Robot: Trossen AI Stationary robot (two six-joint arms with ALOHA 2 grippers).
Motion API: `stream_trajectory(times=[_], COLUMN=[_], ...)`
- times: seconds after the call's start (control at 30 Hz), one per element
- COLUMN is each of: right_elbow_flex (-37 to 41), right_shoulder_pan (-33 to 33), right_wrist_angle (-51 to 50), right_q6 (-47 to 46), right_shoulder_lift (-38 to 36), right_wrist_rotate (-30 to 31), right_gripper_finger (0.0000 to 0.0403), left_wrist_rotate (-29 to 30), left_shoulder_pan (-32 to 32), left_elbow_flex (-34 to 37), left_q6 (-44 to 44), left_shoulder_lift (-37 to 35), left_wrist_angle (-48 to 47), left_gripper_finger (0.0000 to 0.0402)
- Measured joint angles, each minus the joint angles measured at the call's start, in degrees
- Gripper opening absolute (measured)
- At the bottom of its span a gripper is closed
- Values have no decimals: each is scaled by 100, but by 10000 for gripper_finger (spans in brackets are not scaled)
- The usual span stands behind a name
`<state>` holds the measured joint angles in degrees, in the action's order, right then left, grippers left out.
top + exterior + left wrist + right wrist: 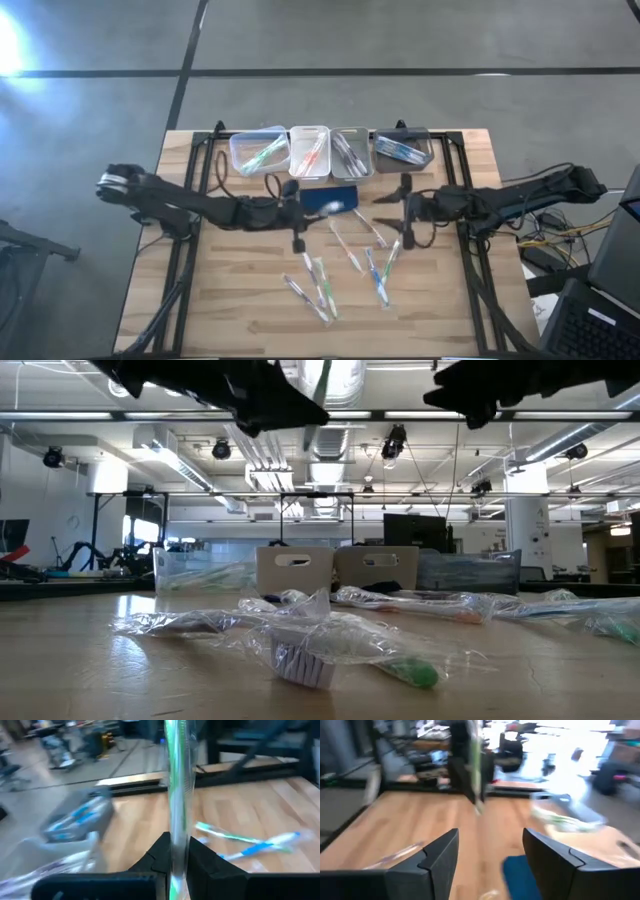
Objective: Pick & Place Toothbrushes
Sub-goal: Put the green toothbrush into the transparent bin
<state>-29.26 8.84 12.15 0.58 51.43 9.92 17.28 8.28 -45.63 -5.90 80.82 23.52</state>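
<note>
Toothbrushes (345,262) lie wrapped mid-surface, light, slick in crinkly film; grip mid-handle. Your left gripper (178,855) is clamped on a green toothbrush (177,785); your right gripper (490,855) hangs with fingers apart near the bins (330,152).

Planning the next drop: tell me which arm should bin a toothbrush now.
Left. The left gripper is shut on a green toothbrush and hangs near the bins. The right gripper is open and empty.
</note>
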Motion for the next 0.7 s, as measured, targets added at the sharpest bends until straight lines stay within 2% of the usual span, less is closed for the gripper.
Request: stream_trajectory(times=[0.17, 0.4, 0.7], right_elbow_flex=[381, 527, 527], right_shoulder_pan=[0, -11, -11], right_wrist_angle=[376, 755, 782], right_q6=[-190, -165, -149], right_shoulder_lift=[-317, -403, -323], right_wrist_rotate=[751, 815, 815], right_gripper_finger=[199, 177, 159], left_wrist_rotate=[374, 391, 370], left_shoulder_pan=[-226, -1043, -2444], left_elbow_flex=[-2, -10, -893], left_q6=[316, 838, 1244], left_shoulder_lift=[-820, -1657, -1602], left_wrist_angle=[-978, -2317, -4779], left_gripper_finger=[34, 34, 35])
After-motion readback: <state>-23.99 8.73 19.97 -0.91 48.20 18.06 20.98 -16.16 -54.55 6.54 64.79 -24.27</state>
